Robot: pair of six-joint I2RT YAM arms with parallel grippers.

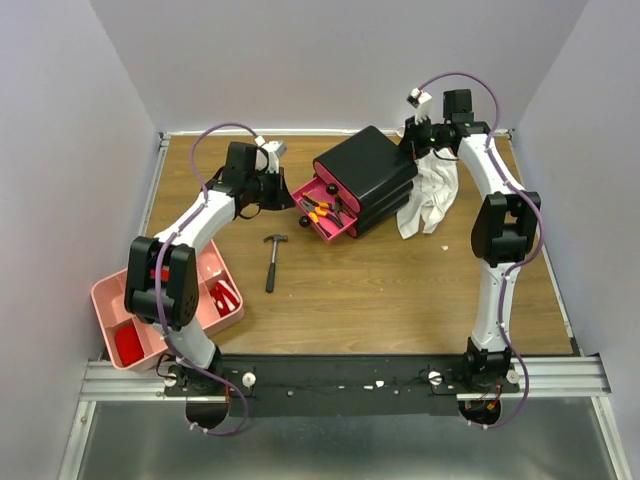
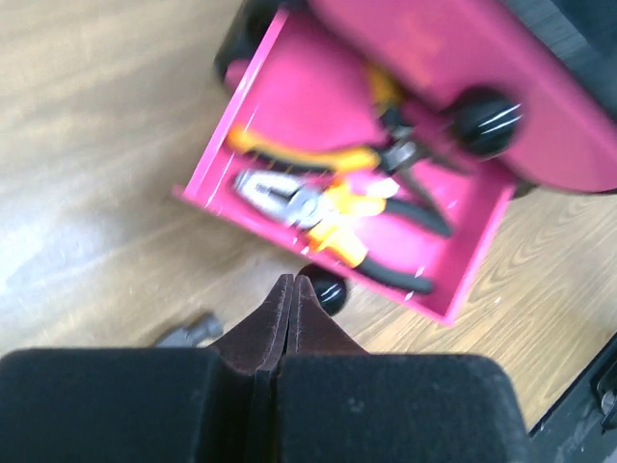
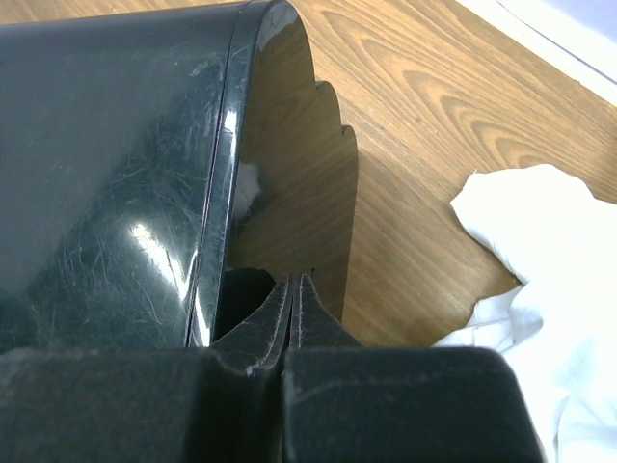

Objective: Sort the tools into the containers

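Far left in the overhead view sits the pale-pink tray point(image 1: 100, 305), with red things in it that I can't identify from here. Moving right, my left gripper point(image 2: 292, 289) has its fingers pressed fully together and holds nothing; in the wrist view their tip sits just short of the black knob point(image 2: 325, 289) on the open middle drawer point(image 2: 308, 96). The hammer point(image 1: 272, 262) lies loose on the wood below and left of that drawer, apart from both containers. Inside the drawer I see the orange-and-black pliers point(image 2: 318, 207), at least two pairs, lying crossed. I read the step as pushing this drawer home. To do it well I'd meet the knob or the pink front square on, press along the drawer's own line into the black box point(image 1: 365, 170), and go slowly so the closed tip doesn't skid off the round knob. I'd also check that no handle rides over the drawer rim before it slides under the drawer above. Further right, the right gripper point(image 3: 293, 289) is likewise closed and empty, its tip at the rear wall of the box; whether it touches I can't tell. I'd seat it there firmly so the box doesn't slide back. The white cloth point(image 1: 430, 200) lies beside it, upper right
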